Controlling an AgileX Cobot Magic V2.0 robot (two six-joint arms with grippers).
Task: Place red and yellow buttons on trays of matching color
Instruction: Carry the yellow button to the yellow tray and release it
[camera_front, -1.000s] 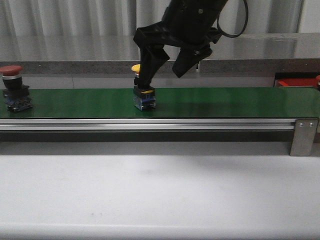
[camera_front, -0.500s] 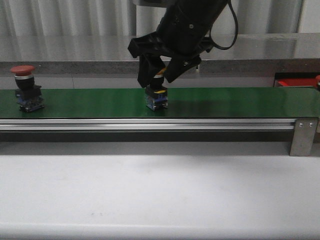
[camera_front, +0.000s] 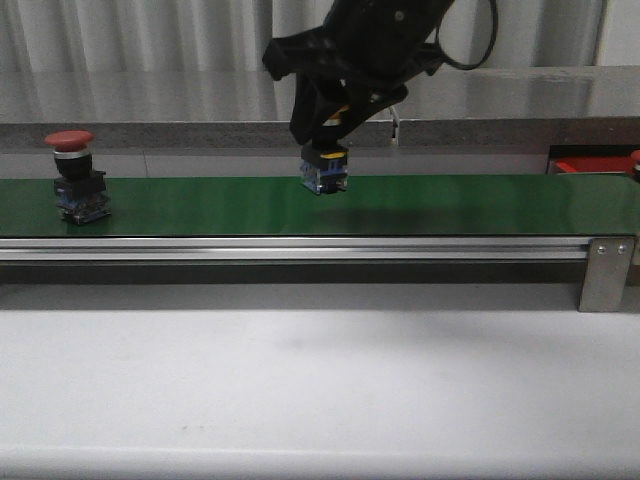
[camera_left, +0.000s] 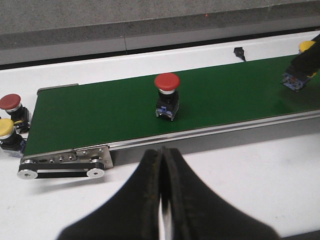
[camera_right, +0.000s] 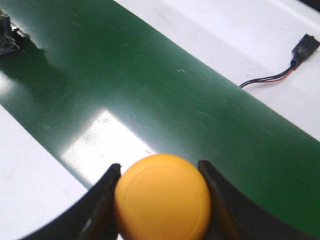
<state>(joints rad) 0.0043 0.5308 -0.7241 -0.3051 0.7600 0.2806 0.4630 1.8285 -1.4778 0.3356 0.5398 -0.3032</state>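
Note:
My right gripper is shut on the yellow button and holds it just above the green belt. In the right wrist view its yellow cap fills the gap between the two fingers of the right gripper. A red button stands upright on the belt at the left; the left wrist view shows this red button mid-belt. My left gripper is shut and empty, over the white table in front of the belt. A red shape at the far right may be the red tray. No yellow tray is in view.
Beyond the belt's end, one more red button and one more yellow button sit on the table. The belt's aluminium rail and end bracket run along the front. A thin cable lies behind the belt.
My right gripper came down over the yellow button, shut on it and raised it off the belt, drifting right. The red button rode the belt to the right.

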